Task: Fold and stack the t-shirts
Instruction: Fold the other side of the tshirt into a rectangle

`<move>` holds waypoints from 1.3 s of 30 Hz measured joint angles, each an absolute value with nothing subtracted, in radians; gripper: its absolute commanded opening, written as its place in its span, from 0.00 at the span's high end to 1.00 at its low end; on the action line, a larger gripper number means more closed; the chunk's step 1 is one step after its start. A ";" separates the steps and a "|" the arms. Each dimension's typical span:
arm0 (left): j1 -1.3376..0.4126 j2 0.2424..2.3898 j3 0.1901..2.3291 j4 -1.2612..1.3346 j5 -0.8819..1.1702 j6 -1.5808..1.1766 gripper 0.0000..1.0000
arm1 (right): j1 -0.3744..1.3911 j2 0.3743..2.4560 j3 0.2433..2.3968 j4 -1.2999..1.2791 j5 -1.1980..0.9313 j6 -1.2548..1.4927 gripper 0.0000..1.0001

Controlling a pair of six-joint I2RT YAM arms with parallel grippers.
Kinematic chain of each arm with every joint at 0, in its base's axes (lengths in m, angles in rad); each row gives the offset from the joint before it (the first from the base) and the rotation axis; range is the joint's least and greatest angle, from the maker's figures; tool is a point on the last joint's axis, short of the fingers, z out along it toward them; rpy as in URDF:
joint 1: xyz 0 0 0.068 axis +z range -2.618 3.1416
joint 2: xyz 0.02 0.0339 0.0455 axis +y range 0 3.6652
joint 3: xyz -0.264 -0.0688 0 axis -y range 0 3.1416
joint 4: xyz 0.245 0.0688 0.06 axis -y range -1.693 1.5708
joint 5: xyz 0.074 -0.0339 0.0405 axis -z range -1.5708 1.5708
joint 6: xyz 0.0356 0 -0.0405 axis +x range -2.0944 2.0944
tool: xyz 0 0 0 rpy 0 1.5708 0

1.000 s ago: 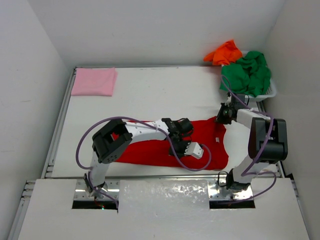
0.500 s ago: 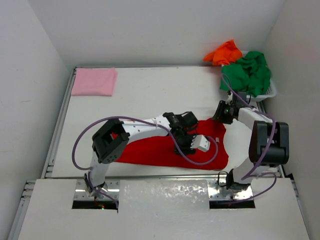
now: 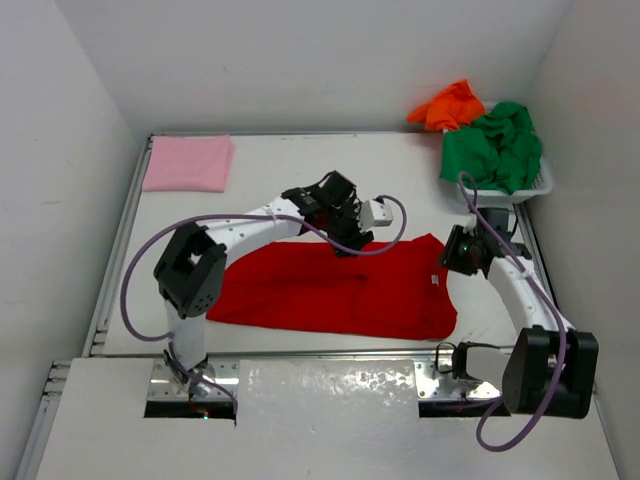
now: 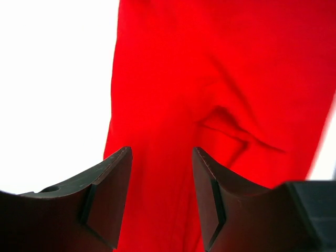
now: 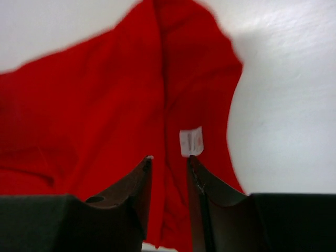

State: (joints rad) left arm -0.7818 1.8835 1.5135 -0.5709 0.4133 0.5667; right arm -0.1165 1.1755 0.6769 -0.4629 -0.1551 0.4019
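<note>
Red shirt: the bright red soft cloth t-shirt (image 3: pixel 330 290) is spread flat on the white counter (image 3: pixel 300 175), toward 6 o'clock.
Left tool: the left tool (image 4: pixel 161 157) hovers over the shirt's 12 o'clock edge, jaws wide apart, holding nothing.
Right tool: the right tool (image 5: pixel 169 160) is at the shirt's 3 o'clock end beside the small white tag (image 5: pixel 190 142), jaws narrowly apart, nothing pinched.
Pink shirt: the light pink cloth t-shirt (image 3: pixel 188 163) sits folded at 10 o'clock.
Basket: the white plastic mesh basket (image 3: pixel 540 185) at 2 o'clock carries the crumpled green cloth t-shirt (image 3: pixel 495 145), with the orange cloth t-shirt (image 3: pixel 448 103) bunched just beside it.

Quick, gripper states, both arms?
Left gripper: open, empty, over the red t-shirt.
Right gripper: narrowly open, nothing gripped, above the same shirt.
</note>
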 measured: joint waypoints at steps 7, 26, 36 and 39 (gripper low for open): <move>-0.788 1.993 1.494 -0.480 0.358 0.485 0.53 | -0.115 1.134 0.480 -0.479 -0.285 0.435 0.70; -0.792 2.003 1.406 -0.414 0.296 0.471 0.54 | -0.101 1.223 0.392 -0.375 -0.410 0.483 0.81; -0.792 2.003 1.346 -0.386 0.262 0.494 0.54 | -0.101 1.191 0.395 -0.429 -0.369 0.471 1.00; -0.792 2.007 1.325 -0.382 0.245 0.504 0.54 | -0.101 1.152 0.403 -0.480 -0.324 0.455 1.00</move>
State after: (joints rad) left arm -0.7921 2.0071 1.3251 -0.3820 0.2451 0.5041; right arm -0.1009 1.1522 0.4030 -0.4797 -0.3244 0.4549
